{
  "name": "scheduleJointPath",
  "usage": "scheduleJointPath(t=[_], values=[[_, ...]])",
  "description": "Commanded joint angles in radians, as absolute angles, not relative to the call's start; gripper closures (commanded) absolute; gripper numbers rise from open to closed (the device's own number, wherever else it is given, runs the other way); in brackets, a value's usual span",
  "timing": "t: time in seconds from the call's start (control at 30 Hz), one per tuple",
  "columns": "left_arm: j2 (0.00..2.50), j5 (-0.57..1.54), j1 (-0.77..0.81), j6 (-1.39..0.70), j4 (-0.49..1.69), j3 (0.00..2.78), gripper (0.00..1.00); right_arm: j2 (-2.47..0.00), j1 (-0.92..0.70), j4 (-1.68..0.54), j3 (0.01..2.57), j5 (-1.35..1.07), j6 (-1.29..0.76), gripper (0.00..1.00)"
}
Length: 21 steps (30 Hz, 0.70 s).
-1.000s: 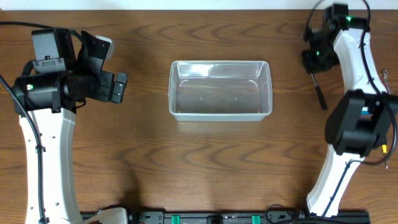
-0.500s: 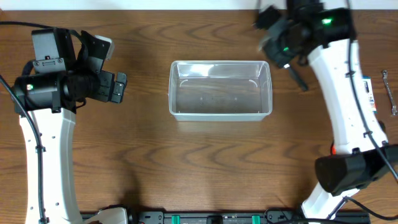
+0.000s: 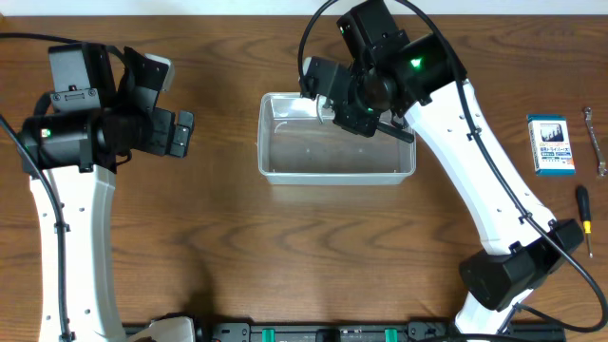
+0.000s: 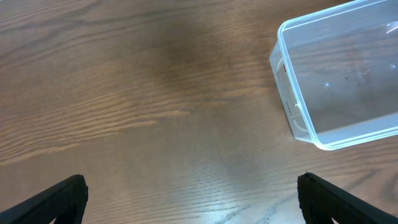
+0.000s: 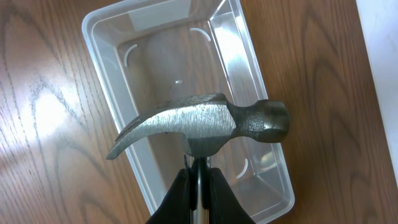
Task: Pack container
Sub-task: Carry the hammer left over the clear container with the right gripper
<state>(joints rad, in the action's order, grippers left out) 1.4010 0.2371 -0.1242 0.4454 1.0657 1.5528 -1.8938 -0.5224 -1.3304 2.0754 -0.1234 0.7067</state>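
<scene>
Over the container (image 3: 332,158), right pincer (image 5: 198,177) clamps the hammer (image 5: 199,126) — head poised for the drop; left pincer (image 4: 193,196) gapes wide, idle.

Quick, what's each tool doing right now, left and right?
Left tool: open, holding nothing.
Right tool: closed on a hammer.

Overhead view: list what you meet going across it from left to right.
left gripper → container → blue-and-white box → wrench. The right gripper, shut on the hammer, overlaps the container. The screwdriver overlaps the wrench's span. Those three are left out.
</scene>
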Motion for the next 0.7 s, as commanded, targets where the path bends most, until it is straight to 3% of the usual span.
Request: scheduleJointPath(t=[0.0, 0.67], values=[[1.405, 0.250, -0.130, 0.443, 1.064, 1.553, 0.02, -1.932, -0.526, -1.327, 2.081, -0.156, 0.742, 0.99], [1.405, 0.250, -0.130, 0.443, 1.064, 1.553, 0.02, -2.187, -0.529, -1.313, 2.081, -0.162, 0.748, 0.99]])
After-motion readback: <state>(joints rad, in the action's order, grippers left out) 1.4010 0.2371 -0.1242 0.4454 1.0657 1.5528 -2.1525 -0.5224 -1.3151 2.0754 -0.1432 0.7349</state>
